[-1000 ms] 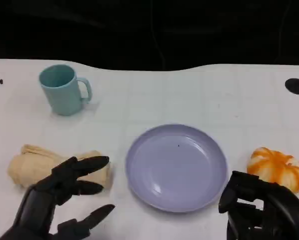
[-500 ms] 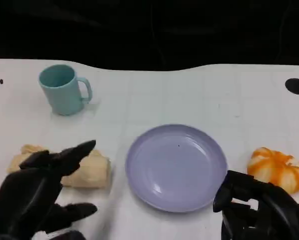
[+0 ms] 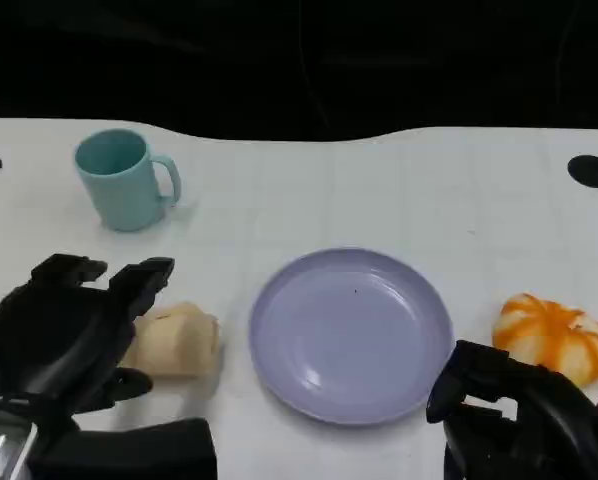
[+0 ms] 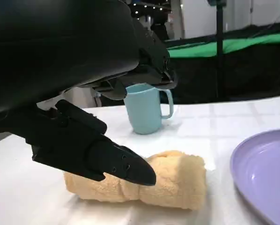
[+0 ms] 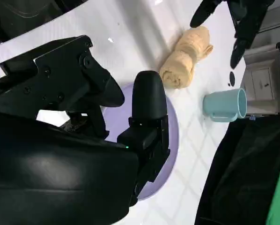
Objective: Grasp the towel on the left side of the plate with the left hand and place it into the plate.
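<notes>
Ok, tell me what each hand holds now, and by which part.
Nothing. The left hand hovers open over the rolled beige towel; the right hand is empty.

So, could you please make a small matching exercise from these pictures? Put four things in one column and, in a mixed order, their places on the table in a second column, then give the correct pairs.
Things:
1. towel
2. mug
3. pumpkin
4. left hand

Places:
A. right of the plate
B. far left part of the table
C. over the towel, fingers apart
D. lying just left of the plate

Pairs: 1-D, 2-B, 3-A, 4-C
</notes>
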Motion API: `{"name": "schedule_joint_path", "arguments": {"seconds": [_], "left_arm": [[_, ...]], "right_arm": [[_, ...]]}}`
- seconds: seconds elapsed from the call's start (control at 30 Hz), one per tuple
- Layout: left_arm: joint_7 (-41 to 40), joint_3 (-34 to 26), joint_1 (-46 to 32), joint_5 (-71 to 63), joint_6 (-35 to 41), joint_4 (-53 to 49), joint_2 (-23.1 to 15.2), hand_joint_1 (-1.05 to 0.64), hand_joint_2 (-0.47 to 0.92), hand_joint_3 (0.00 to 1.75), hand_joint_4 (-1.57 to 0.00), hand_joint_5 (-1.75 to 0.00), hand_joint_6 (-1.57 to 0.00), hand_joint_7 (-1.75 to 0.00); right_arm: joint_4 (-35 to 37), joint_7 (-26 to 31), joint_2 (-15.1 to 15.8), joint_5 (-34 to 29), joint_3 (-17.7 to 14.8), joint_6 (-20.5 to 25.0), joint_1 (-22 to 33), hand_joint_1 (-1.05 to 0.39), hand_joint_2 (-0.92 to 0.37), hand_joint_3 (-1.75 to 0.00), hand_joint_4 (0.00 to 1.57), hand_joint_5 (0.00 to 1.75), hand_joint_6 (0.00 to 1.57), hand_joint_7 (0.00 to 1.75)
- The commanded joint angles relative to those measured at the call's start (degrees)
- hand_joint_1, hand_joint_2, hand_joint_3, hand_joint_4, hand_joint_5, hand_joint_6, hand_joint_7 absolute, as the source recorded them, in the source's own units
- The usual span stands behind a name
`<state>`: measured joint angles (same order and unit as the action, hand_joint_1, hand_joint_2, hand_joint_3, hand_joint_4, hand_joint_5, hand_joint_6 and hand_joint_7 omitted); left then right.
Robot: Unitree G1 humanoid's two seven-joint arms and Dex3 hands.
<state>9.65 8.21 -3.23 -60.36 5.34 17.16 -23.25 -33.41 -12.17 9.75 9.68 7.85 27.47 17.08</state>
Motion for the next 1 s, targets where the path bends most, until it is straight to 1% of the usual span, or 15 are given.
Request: {"name": "schedule_joint_path", "arguments": {"seconds": [0.03,0.13,0.37,0.5,0.7,0.73,0.77,0.83,0.87,0.9,0.93,0.97,1.0], "left_arm": [[2.56,2.57,3.61,-2.27,2.89,-5.17,-0.58,-0.55,0.85,0.0,-0.36,-0.19,-0.38,0.0],[1.23,4.58,6.59,-2.96,3.61,-10.71,-0.44,-0.55,0.84,0.0,-0.4,-0.18,-0.39,-0.01],[-0.67,8.87,13.04,-2.53,5.39,-22.7,0.37,-0.51,0.86,0.01,-0.42,-0.12,-0.38,0.0],[-4.1,10.85,16.39,-1.15,5.14,-30.21,1.12,-0.5,0.86,0.0,-0.44,-0.1,-0.4,-0.01],[-6.84,14.15,22.06,0.75,4.85,-42.58,2.3,-0.46,0.88,0.01,-0.46,-0.06,-0.4,0.0],[-7.02,14.35,22.74,1.74,4.6,-44.3,2.44,-0.44,0.89,0.01,-0.46,-0.06,-0.4,0.0],[-7.23,14.5,23.26,2.66,4.22,-45.81,2.46,-0.38,0.9,0.01,-0.47,-0.06,-0.44,-0.02],[-8.18,15.1,24.09,4.02,3.17,-48.38,2.15,-0.33,0.91,0.02,-0.51,-0.07,-0.5,-0.04],[-8.78,15.45,24.45,4.57,2.37,-49.69,1.89,-0.3,0.92,0.1,-0.65,-0.11,-0.64,-0.06],[-9.71,15.45,24.66,5.71,0.82,-50.87,1.57,-0.29,0.92,0.16,-0.74,-0.13,-0.73,-0.07],[-10.49,15.16,24.74,7.09,-0.65,-51.83,1.37,-0.28,0.92,0.18,-0.87,-0.19,-0.87,-0.11],[-11.04,14.79,24.8,8.4,-1.61,-52.49,1.31,-0.28,0.92,0.11,-0.93,-0.54,-1.05,-0.09],[-11.49,14.67,24.9,9.37,-2.21,-52.99,1.25,-0.28,0.92,0.06,-0.89,-0.85,-1.12,-0.06]], "right_arm": [[-0.42,0.1,0.66,-0.33,-0.56,-0.39,0.17,-0.03,-0.68,-1.09,0.7,1.75,0.52,1.65],[-0.66,0.12,0.74,-0.27,-0.66,-0.04,0.11,-0.04,-0.67,-1.09,0.71,1.75,0.53,1.65],[-0.66,-0.19,0.93,-0.14,-0.79,-0.1,0.08,-0.04,-0.67,-1.09,0.71,1.75,0.53,1.65],[-0.86,-0.08,0.96,-0.14,-0.85,0.43,0.09,-0.05,-0.67,-1.09,0.7,1.75,0.53,1.64],[-0.73,-0.59,1.13,0.28,-1.13,0.31,0.17,-0.03,-0.67,-1.08,0.7,1.75,0.53,1.64],[-0.96,-0.49,1.19,0.19,-1.11,0.67,0.17,-0.03,-0.67,-1.09,0.7,1.75,0.53,1.64],[-1.14,-0.4,1.27,0.01,-1.04,0.83,0.21,-0.03,-0.67,-1.09,0.7,1.75,0.53,1.64],[-1.32,-0.36,1.29,-0.09,-0.99,0.85,0.32,-0.04,-0.67,-1.09,0.7,1.75,0.54,1.64],[-1.37,-0.37,1.23,0.01,-1.01,0.85,0.36,-0.05,-0.67,-1.09,0.7,1.75,0.54,1.64],[-1.41,-0.38,1.15,0.18,-1.06,0.92,0.36,-0.05,-0.67,-1.09,0.7,1.75,0.54,1.64],[-1.43,-0.42,1.06,0.39,-1.12,0.99,0.36,-0.05,-0.67,-1.09,0.7,1.75,0.54,1.64],[-1.47,-0.41,1.0,0.54,-1.18,1.16,0.33,-0.05,-0.67,-1.09,0.7,1.75,0.54,1.64],[-1.5,-0.4,0.97,0.63,-1.21,1.27,0.31,-0.05,-0.67,-1.09,0.7,1.75,0.53,1.64]]}}
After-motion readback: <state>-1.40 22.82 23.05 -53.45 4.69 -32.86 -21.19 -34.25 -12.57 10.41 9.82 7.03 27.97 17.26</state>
